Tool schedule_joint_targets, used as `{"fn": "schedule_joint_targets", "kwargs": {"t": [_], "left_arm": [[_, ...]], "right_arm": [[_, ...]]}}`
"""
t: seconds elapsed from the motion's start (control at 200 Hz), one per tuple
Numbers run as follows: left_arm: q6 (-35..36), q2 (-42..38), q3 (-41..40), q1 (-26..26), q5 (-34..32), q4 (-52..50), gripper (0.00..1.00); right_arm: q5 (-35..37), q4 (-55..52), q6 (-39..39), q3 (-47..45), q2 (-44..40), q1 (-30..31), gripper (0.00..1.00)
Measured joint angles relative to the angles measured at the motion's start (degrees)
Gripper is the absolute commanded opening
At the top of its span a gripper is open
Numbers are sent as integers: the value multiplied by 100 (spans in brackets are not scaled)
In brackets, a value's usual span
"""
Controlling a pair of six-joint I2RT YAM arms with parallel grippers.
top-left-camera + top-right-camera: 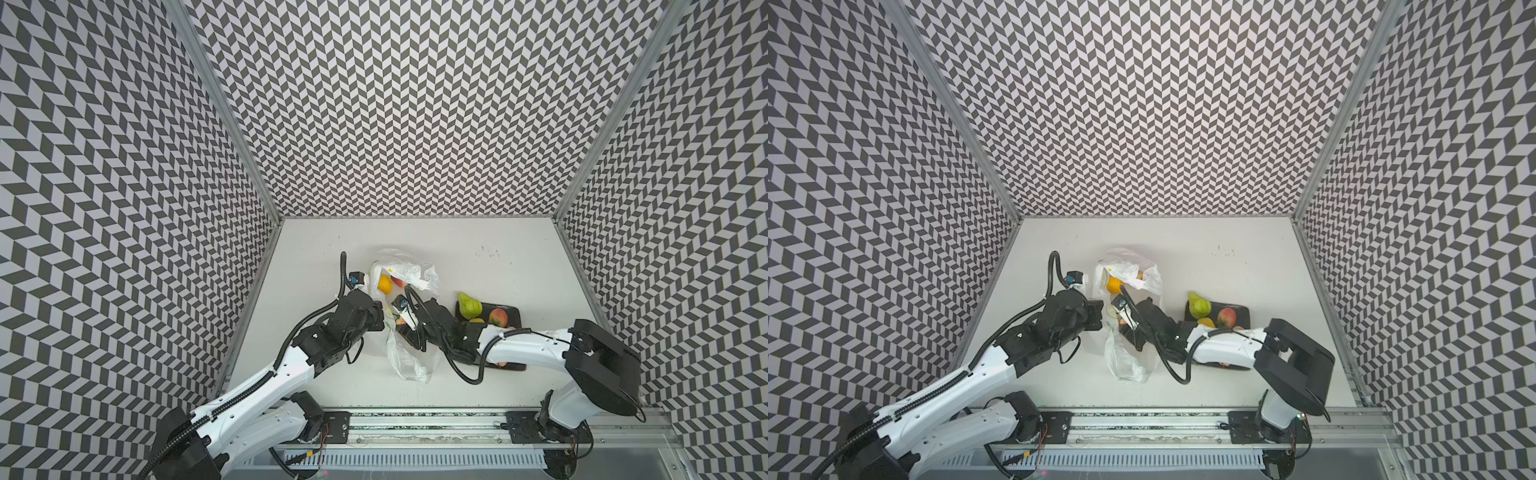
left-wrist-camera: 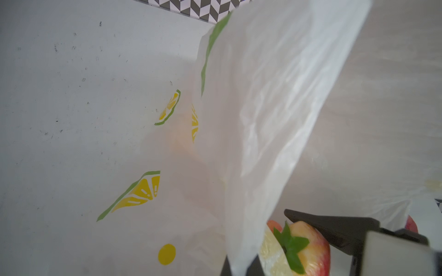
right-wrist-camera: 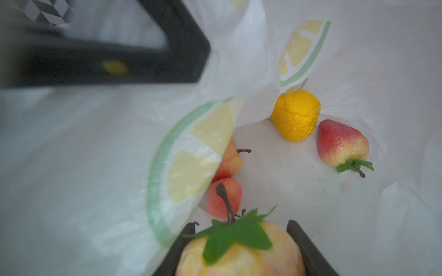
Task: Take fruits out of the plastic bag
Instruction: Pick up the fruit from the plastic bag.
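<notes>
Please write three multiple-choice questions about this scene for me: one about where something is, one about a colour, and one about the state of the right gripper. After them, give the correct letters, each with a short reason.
1. Where is the green pear?
A) on the bare table
B) on the dark plate
C) against the back wall

2. What colour is the wrinkled round fruit lying in the plastic bag?
A) blue
B) purple
C) yellow

3. What is the right gripper doing?
A) open and empty
B) closed on a leafy yellow-pink fruit
C) gripping the plate

Answers:
1 B: both top views show the pear at the plate's edge, apart from the bag.
2 C: the right wrist view shows it plainly yellow.
3 B: its fingers press on both sides of the fruit.
</notes>
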Motion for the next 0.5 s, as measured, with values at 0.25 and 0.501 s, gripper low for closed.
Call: {"fn": "schedule_joint_targets", "kwargs": {"t": [0.25, 0.501], "left_arm": [[24, 98, 0, 0, 4, 0, 0], [24, 98, 0, 0, 9, 17, 0]], "right_arm": [[4, -313, -293, -179, -721, 208, 30], [20, -750, -328, -179, -1714, 466, 29]]}}
